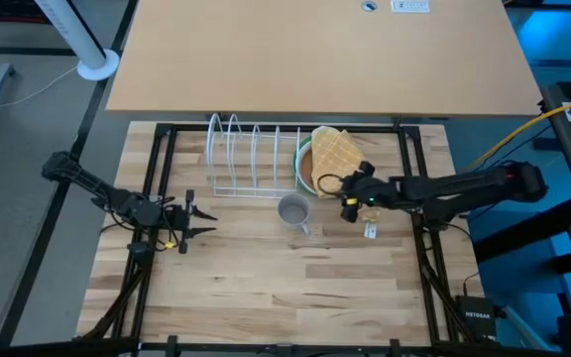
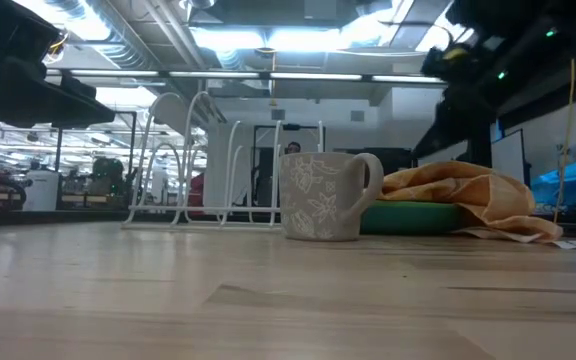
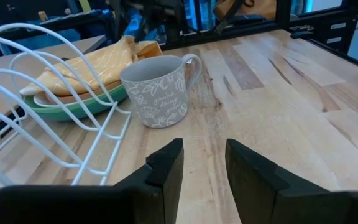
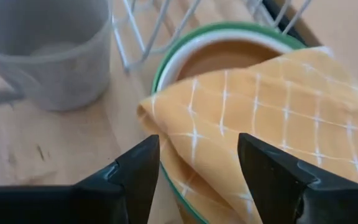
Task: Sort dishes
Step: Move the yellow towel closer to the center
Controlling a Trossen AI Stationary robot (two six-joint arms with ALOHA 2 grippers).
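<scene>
The plates are stacked at the table's far middle, right of the white wire rack (image 1: 251, 157). A green rim (image 4: 166, 59), a white rim (image 4: 185, 53) and a brown plate (image 4: 229, 53) inside them show; a dark teal plate I cannot make out. A yellow checked cloth (image 4: 272, 112) lies folded over the stack and hangs over its near rim. My right gripper (image 4: 197, 168) is open and empty, just above the cloth's near corner, at the stack's near edge (image 1: 327, 184). My left gripper (image 1: 206, 220) is open and empty at the table's left, pointing at the mug (image 3: 160, 93).
A grey flowered mug (image 1: 292, 210) stands upright just in front of the rack and the stack, between the two grippers. A small tag (image 1: 370, 230) lies on the table under my right arm. The near half of the wooden table (image 1: 285, 297) is bare.
</scene>
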